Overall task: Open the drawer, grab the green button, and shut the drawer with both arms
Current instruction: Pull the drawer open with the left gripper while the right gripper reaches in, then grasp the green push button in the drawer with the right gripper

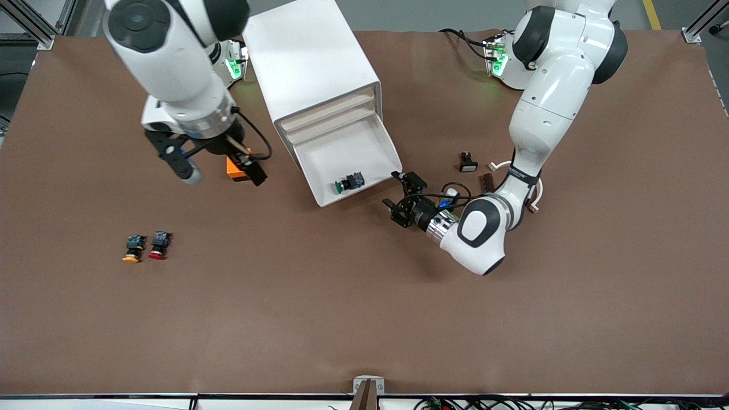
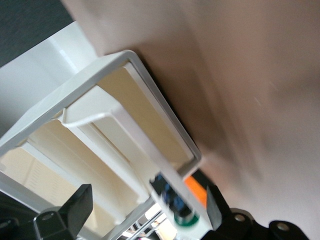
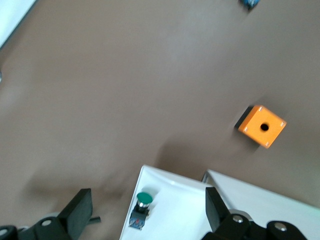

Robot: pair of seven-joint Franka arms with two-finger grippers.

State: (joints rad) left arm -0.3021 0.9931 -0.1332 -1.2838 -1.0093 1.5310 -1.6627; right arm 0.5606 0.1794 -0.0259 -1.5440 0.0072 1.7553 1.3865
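The white cabinet (image 1: 310, 62) stands at the robots' side of the table with one drawer (image 1: 373, 149) pulled out toward the front camera. The green-capped button (image 1: 347, 182) lies on its side in the drawer, near the drawer's front wall. My left gripper (image 1: 401, 196) is open and empty, low beside the drawer's front corner at the left arm's end. In the left wrist view the button (image 2: 177, 205) shows in the open drawer. My right gripper (image 1: 219, 171) is open and empty, over the orange box (image 1: 236, 169). The right wrist view shows the button (image 3: 141, 207) in the drawer (image 3: 175, 220).
The orange box (image 3: 261, 126) sits on the table beside the cabinet, toward the right arm's end. A yellow-capped button (image 1: 132, 249) and a red-capped button (image 1: 158, 246) lie nearer the front camera there. Small dark parts (image 1: 467, 163) lie by the left arm.
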